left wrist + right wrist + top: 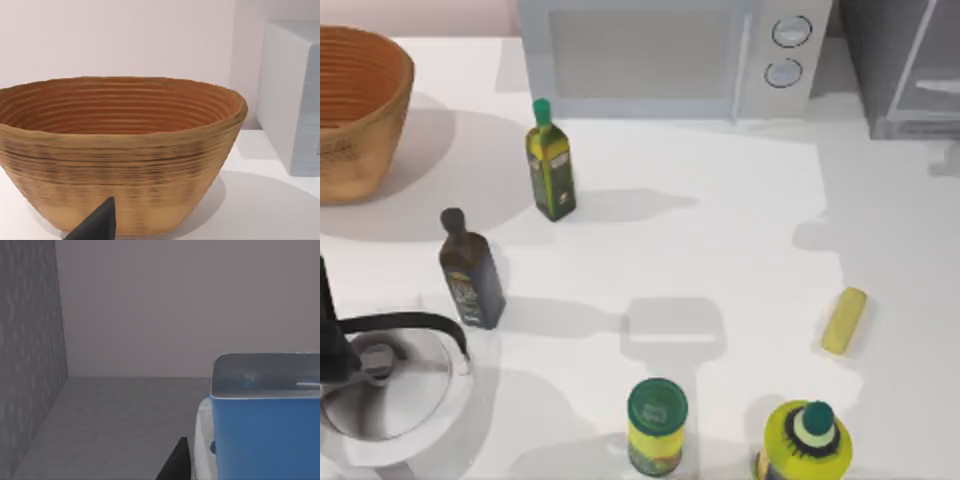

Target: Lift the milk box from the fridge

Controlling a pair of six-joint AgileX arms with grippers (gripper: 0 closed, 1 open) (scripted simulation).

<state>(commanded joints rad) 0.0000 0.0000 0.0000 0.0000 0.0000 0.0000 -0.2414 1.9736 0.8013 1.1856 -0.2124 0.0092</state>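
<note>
The milk box (265,435) is a blue carton with a pale top and a white side. In the right wrist view it stands on the grey floor inside the fridge (30,365). My right gripper (176,462) shows as a dark tip close beside the carton's white side; I cannot tell whether it touches. In the top view the fridge (905,60) is the grey cabinet at the back right. My left gripper (97,225) shows as a dark tip facing the woven basket (120,150), well away from the fridge.
A white microwave (670,55) stands at the back centre and the basket (355,110) at the back left. Two dark bottles (552,165) (470,270) stand left of centre. At the front are a green-lidded can (657,425), a yellow bottle (805,445), a yellow bar (844,321) and a grey vessel (385,390).
</note>
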